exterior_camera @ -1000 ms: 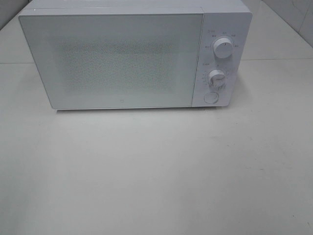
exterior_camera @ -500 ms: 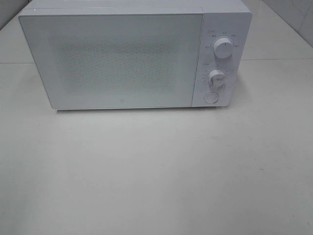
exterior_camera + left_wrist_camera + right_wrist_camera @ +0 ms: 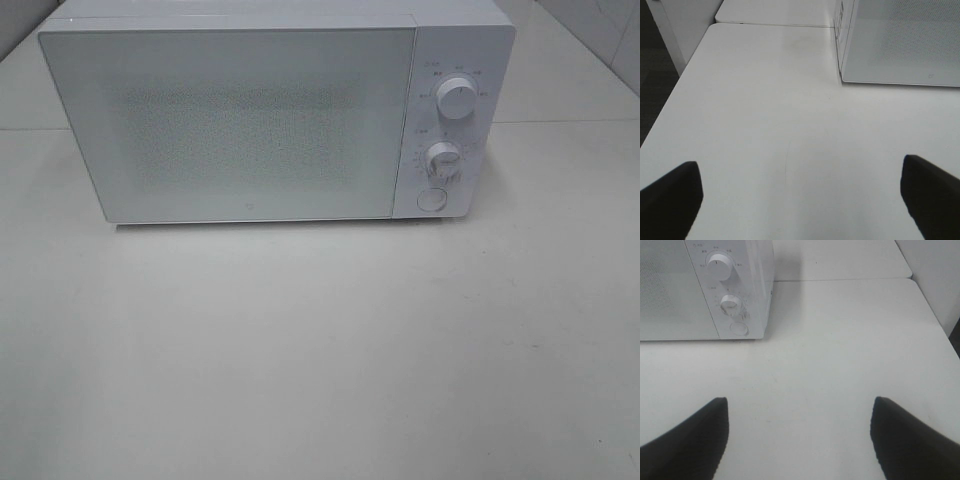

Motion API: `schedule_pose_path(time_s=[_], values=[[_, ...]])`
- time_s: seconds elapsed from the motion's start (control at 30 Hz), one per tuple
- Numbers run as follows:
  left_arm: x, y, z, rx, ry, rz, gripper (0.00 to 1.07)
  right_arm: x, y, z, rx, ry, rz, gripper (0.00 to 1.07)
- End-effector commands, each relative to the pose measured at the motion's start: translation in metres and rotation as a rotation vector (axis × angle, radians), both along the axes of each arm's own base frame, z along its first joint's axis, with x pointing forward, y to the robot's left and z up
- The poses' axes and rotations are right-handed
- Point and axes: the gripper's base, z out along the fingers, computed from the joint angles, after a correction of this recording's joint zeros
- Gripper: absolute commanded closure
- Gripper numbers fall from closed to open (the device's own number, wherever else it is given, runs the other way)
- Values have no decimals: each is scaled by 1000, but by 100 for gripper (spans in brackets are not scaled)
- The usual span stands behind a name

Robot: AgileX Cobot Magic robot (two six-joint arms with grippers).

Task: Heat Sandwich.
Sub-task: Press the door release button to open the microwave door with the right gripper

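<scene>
Across the whole high view spreads a white table, with a seam running along it behind the microwave. That white microwave stands at the far side of the table, facing the camera. Its door is shut; the speckled window is too pale to see through.

Sandwich: it shows in no view, and whether it lies behind the shut door I cannot tell.

Neither arm shows in the high view; only the wrist views give them. Left gripper hangs over bare table, near the microwave's front corner on the door's side, its two dark fingers spread wide with nothing between them. Right gripper hangs over bare table in front of the microwave's control end, fingers likewise wide apart and empty.

On the control panel to the right of the door sit an upper knob, a smaller lower knob beneath it, and a round button lowest of all.
</scene>
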Motion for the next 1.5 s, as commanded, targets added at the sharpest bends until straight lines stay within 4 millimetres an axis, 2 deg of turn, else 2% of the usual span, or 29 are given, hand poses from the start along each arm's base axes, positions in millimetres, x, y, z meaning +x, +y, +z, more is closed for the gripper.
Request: schedule_pose_path(time_s=[0.03, 0.1, 0.23, 0.3, 0.4, 0.47, 0.5, 0.6, 0.73, 0.8, 0.83, 1.1, 1.5], values=[[-4, -1, 0, -6, -33, -2, 5, 14, 1, 9, -5, -49, -1, 31], [-4, -1, 0, -6, -33, -2, 5, 28, 2, 11, -3, -65, 1, 31], [-4, -1, 0, -6, -33, -2, 5, 41, 3, 13, -2, -72, 4, 31], [-4, -1, 0, -6, -33, -2, 5, 55, 3, 14, -3, -72, 7, 31], [-4, -1, 0, -6, -33, -2, 5, 64, 4, 14, -3, -78, 9, 31], [-4, -1, 0, -6, -33, -2, 5, 79, 5, 14, -3, -76, 12, 31], [-4, -1, 0, -6, -33, -2, 5, 79, 5, 14, -3, -76, 12, 31], [-4, -1, 0, -6, -33, -2, 5, 97, 6, 9, -4, -56, 15, 31], [-4, -1, 0, -6, -33, -2, 5, 111, 7, 6, -5, -46, 18, 31], [-4, -1, 0, -6, -33, -2, 5, 125, 8, 1, -6, -34, 21, 31], [-4, -1, 0, -6, -33, -2, 5, 125, 8, 1, -6, -34, 21, 31], [-4, -1, 0, -6, -33, -2, 5, 166, 10, -20, -5, 0, 28, 31], [-4, -1, 0, -6, -33, -2, 5, 207, 14, -52, -7, 24, 41, 31]])
